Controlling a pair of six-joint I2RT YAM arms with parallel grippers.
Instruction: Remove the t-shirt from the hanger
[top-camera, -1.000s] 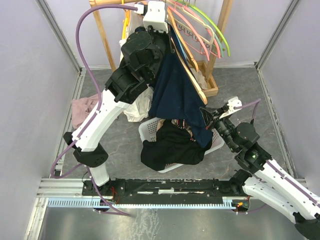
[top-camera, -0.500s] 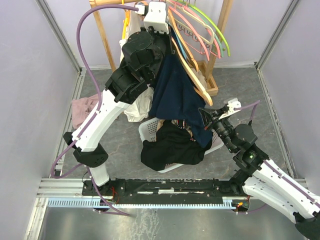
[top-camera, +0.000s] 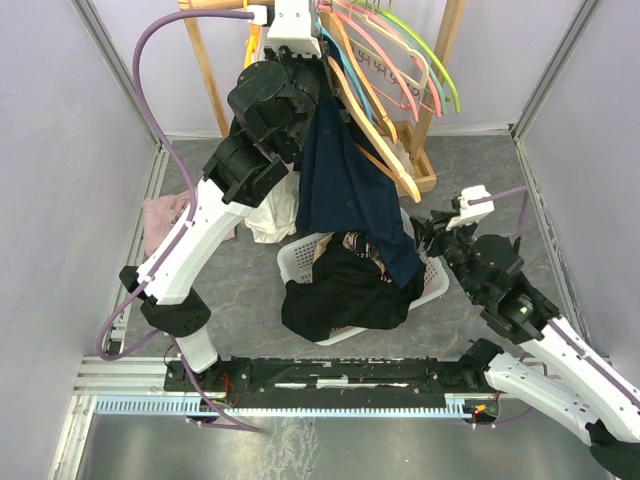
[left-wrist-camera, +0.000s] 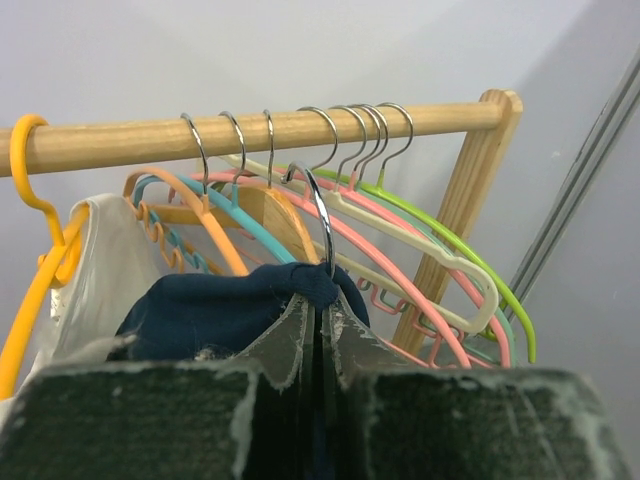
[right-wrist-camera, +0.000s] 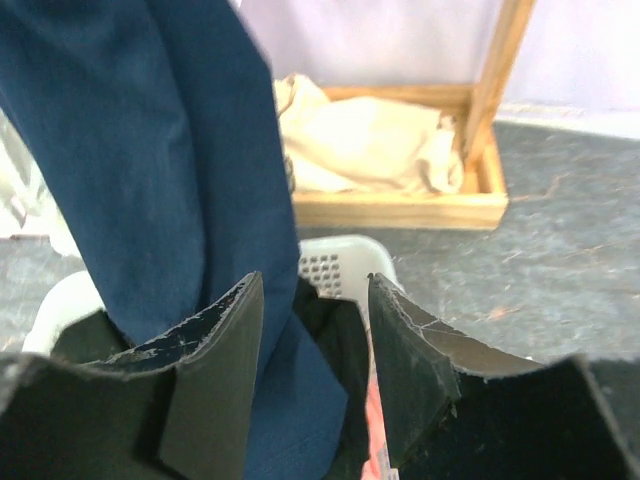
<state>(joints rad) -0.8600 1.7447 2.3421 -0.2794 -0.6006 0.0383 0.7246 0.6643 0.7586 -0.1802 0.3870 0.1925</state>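
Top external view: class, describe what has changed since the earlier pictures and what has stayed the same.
The right gripper opened, released the lower edge of the navy t-shirt and drew back rightward. The left gripper lifted the hanger slightly. Unchanged: left gripper shut on the hanger, t-shirt still on it, above the basket.

The left arm (top-camera: 200, 240) rises steeply from its base, elbow bent, wrist at the very top of the overhead view. The left gripper (left-wrist-camera: 322, 305) has its fingers (left-wrist-camera: 290, 345) pressed together on the hook of the hanger (left-wrist-camera: 318, 215). The right arm (top-camera: 520, 310) reaches low and inward (towards the middle). The right gripper (right-wrist-camera: 315, 290) has its fingers parted, clasping nothing.
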